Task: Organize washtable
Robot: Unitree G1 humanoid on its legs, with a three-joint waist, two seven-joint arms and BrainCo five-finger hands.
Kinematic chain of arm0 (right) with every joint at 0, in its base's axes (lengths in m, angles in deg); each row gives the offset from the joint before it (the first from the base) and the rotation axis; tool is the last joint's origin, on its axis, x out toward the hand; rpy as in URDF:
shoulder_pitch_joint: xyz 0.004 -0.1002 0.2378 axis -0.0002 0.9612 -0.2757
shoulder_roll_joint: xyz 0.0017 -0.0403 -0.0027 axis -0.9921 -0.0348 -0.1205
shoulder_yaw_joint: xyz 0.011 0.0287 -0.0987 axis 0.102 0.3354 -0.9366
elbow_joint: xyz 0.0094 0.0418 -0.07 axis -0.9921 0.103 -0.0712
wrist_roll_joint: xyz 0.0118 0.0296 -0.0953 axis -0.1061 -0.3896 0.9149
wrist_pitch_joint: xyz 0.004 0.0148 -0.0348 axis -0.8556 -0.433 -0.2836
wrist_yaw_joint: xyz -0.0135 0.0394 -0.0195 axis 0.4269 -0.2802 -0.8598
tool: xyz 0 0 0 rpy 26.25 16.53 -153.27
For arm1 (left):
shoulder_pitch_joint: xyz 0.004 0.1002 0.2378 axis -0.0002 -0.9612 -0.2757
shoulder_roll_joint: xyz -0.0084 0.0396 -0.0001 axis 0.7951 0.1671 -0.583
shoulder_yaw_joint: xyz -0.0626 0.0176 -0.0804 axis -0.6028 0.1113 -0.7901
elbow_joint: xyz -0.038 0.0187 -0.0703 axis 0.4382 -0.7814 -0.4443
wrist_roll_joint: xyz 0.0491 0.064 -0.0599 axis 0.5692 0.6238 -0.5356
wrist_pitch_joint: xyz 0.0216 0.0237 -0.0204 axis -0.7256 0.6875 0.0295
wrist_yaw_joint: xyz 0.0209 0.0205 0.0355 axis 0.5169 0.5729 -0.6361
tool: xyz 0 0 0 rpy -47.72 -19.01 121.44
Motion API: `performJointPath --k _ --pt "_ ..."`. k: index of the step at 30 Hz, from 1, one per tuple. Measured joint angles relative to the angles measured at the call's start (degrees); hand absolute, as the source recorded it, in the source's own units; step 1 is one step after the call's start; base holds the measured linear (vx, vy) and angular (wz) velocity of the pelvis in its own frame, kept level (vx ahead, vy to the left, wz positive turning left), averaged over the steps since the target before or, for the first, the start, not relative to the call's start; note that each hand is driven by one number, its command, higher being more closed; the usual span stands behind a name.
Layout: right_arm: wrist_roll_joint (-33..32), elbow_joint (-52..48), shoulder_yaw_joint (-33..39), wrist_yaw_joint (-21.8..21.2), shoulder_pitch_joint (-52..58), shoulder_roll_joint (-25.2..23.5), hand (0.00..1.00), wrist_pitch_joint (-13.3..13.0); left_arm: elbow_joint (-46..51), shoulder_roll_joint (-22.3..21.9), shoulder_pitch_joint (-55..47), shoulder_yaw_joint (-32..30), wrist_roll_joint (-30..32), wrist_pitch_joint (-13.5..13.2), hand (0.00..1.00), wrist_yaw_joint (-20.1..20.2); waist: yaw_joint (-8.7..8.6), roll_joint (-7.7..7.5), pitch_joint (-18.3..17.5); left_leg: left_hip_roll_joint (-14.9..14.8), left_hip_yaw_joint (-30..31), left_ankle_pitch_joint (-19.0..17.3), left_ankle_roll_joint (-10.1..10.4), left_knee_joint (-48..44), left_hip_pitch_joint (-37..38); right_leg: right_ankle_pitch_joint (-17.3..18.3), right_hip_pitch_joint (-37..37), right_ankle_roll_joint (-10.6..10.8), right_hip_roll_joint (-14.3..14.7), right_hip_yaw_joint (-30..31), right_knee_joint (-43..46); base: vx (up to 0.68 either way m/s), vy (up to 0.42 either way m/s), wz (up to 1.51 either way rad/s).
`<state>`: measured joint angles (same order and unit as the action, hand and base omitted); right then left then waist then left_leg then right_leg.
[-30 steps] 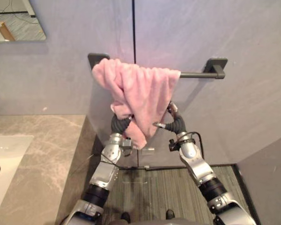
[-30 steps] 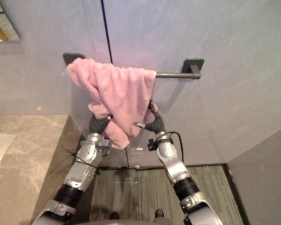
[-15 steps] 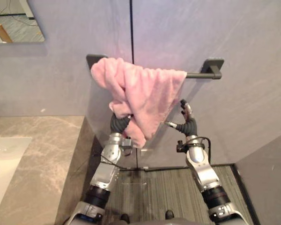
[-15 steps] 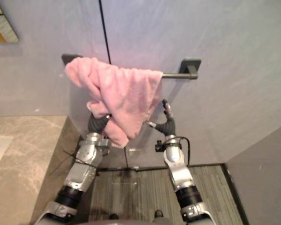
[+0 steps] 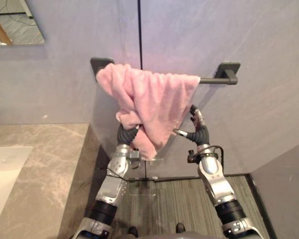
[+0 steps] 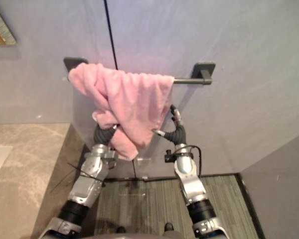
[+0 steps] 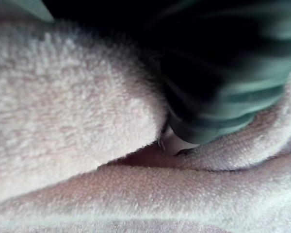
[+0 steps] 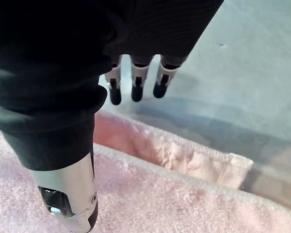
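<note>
A pink towel [image 5: 149,97] hangs bunched over a dark towel bar [image 5: 213,79] on the grey wall, covering the bar's left half. My left hand [image 5: 125,133] is raised under the towel's lower bunch, with its fingers buried in the cloth [image 7: 63,121]. My right hand [image 5: 197,129] is held up just right of the towel's hanging edge, open. Its fingers [image 8: 136,87] are straight and point at the wall, and its thumb [image 8: 70,204] lies against the pink cloth [image 8: 184,194].
A marble counter [image 5: 45,159] with a white sink [image 5: 2,162] lies at the left. A mirror corner [image 5: 15,22] is at the upper left. The striped floor [image 5: 164,199] lies below the bar, and a grey wall panel [image 5: 284,189] stands at the right.
The towel's right edge has shifted a little to the right along the bar. My right hand has moved from the towel's edge out to its right side. The left hand stays under the towel.
</note>
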<state>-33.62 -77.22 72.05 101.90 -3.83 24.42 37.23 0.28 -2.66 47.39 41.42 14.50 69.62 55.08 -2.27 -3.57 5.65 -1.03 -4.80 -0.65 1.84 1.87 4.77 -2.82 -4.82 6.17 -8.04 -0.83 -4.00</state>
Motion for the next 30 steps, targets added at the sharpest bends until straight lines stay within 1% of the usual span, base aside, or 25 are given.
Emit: performJointPath --k 4,8,9,15,16,20,22,24,27,30 --pt "-0.7 0.9 -0.7 -1.0 -0.1 0.3 0.0 0.0 0.0 0.0 0.0 0.1 0.0 0.0 1.0 0.8 0.03 -0.05 0.0 0.0 0.1 0.0 0.0 0.1 0.0 0.0 0.0 0.0 0.0 -0.1 0.0 0.0 0.0 0.0" --pt "-1.5 3.2 -2.2 -1.0 -1.8 1.1 0.0 0.2 0.0 0.0 0.0 0.5 -0.2 0.0 1.0 0.9 0.08 -0.11 -0.1 0.0 0.3 0.3 0.0 0.3 -0.1 0.0 0.0 0.0 0.0 -0.3 0.0 0.0 0.0 0.02" --pt "-1.9 4.5 -2.3 -1.0 -2.8 1.3 0.0 0.5 0.0 0.0 0.0 0.5 -0.3 0.0 1.0 0.9 0.14 -0.12 -0.1 0.0 0.4 0.4 0.0 0.3 -0.2 0.0 0.0 0.0 0.0 -0.4 0.1 0.0 0.0 0.05" --pt "-2.6 6.7 -2.2 -0.4 -4.5 2.1 0.0 0.5 0.0 0.0 0.0 0.6 -1.0 0.0 1.0 0.8 0.17 -0.23 -0.1 0.0 1.0 0.7 0.0 0.3 -0.7 0.0 0.3 0.0 0.0 -0.8 0.1 0.0 0.0 0.05" --pt "-2.6 7.5 -2.2 -0.2 -5.0 2.3 1.0 0.6 0.0 0.0 0.1 0.7 -1.1 0.0 1.0 0.8 0.18 -0.3 -0.1 0.0 1.0 0.8 0.0 0.3 -0.7 0.0 0.3 0.0 0.0 -0.9 0.1 -0.01 -0.006 0.05" --pt "-4.1 11.0 -2.2 0.3 -7.4 2.3 1.0 0.8 0.0 0.0 1.0 1.4 -2.0 0.0 1.0 0.8 0.46 -0.98 0.1 0.0 1.5 1.2 0.1 0.4 -1.4 0.0 1.0 0.0 0.1 -0.9 0.5 -0.04 -0.022 0.05" --pt "-4.9 12.9 -2.3 0.2 -8.2 2.3 1.0 1.5 0.6 -0.1 1.7 2.5 -2.2 0.0 1.0 0.8 1.29 -1.2 0.1 0.0 1.5 1.2 0.1 0.4 -1.5 0.0 1.0 0.0 0.1 -1.0 0.5 -0.05 -0.026 0.02" --pt "-5.6 13.6 -2.5 0.1 -8.6 2.2 1.0 1.7 1.5 -0.1 1.7 2.7 -2.2 0.0 1.0 0.8 1.63 -1.23 0.1 0.0 1.6 1.2 0.1 0.4 -1.6 0.0 1.1 0.0 0.1 -1.1 0.5 -0.03 -0.023 0.03" --pt "-7.3 14.1 -2.8 0.0 -9.5 2.1 1.0 1.9 1.7 0.0 2.1 2.7 -2.5 0.0 1.0 0.8 1.78 -1.34 0.1 0.0 1.8 1.3 0.1 0.3 -2.0 0.0 1.2 0.0 0.1 -1.3 0.5 -0.02 -0.014 0.03" --pt "-8.1 14.1 -2.9 -1.1 -10.0 2.1 1.0 1.9 1.7 -0.1 2.3 2.7 -2.6 0.0 1.0 0.8 1.83 -1.42 0.1 0.0 1.8 1.3 0.1 0.2 -2.0 0.0 1.2 0.0 0.1 -1.3 0.5 0.0 0.0 0.0"
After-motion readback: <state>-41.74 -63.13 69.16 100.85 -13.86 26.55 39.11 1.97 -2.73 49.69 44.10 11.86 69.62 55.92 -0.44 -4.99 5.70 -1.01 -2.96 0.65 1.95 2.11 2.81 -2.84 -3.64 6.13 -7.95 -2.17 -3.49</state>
